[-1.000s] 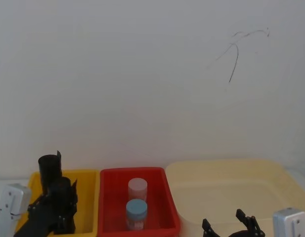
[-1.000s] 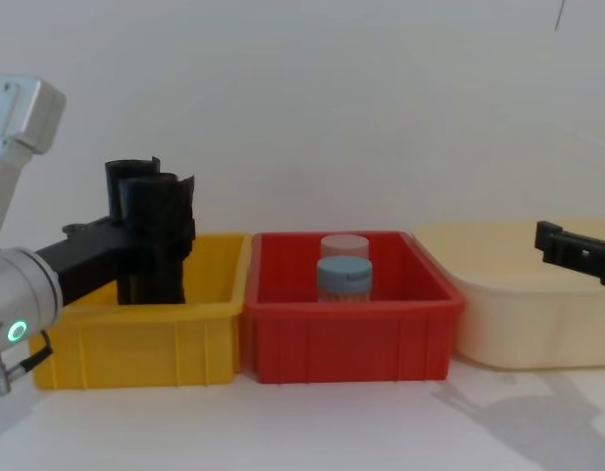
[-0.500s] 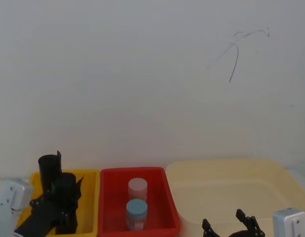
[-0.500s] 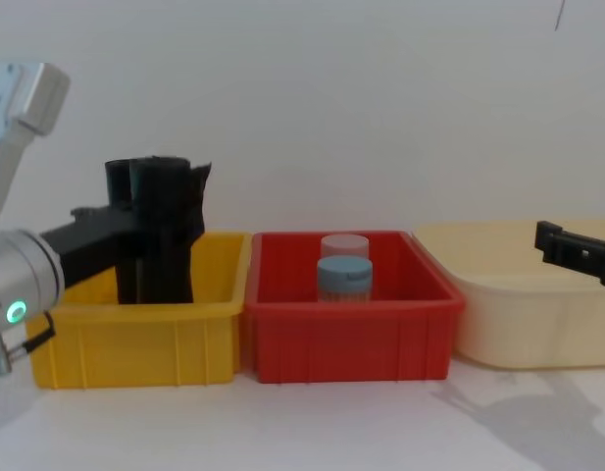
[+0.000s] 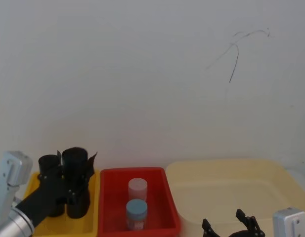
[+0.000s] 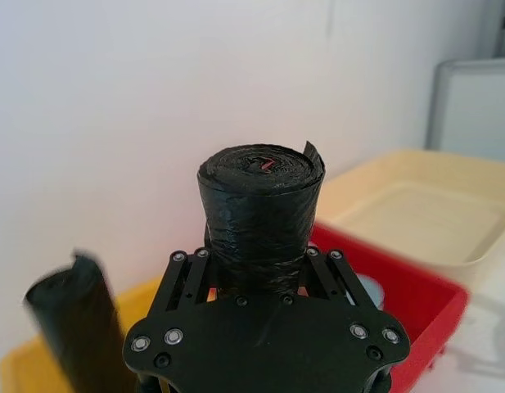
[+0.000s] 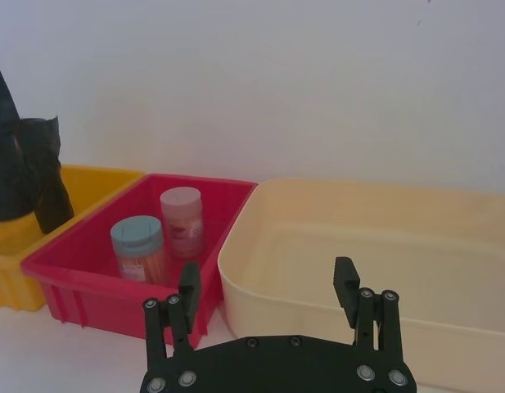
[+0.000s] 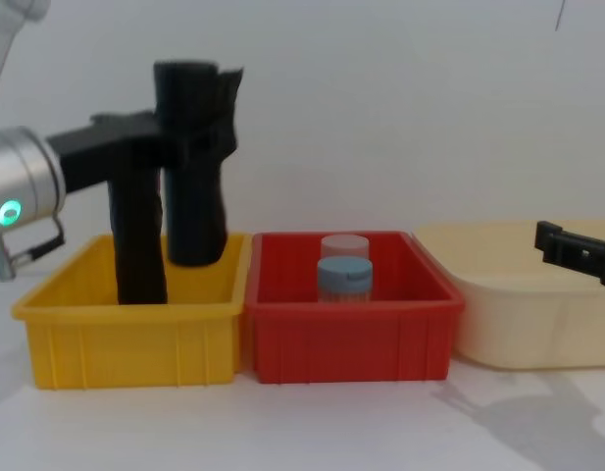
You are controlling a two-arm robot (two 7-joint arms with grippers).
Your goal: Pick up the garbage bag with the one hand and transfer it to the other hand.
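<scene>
The garbage bag [image 8: 194, 167] is a tight black roll standing upright, its lower end level with the rim of the yellow bin [image 8: 126, 339]. My left gripper [image 8: 175, 137], on the silver arm with the green ring, is shut on its upper half. In the left wrist view the roll [image 6: 260, 205] stands between the fingers [image 6: 187, 278]. A second black roll [image 8: 137, 245] stands inside the yellow bin. My right gripper [image 7: 268, 282] hangs open and empty in front of the cream tub [image 7: 383, 246], far right of the bag.
A red bin [image 8: 351, 343] sits between the yellow bin and the cream tub [image 8: 518, 324]. It holds a pink-lidded jar [image 8: 343, 243] and a blue-lidded jar [image 8: 343, 278]. A white wall stands close behind all three containers.
My left gripper has risen with the garbage bag, lifting it up out of the yellow bin. The right gripper has stayed where it was.
</scene>
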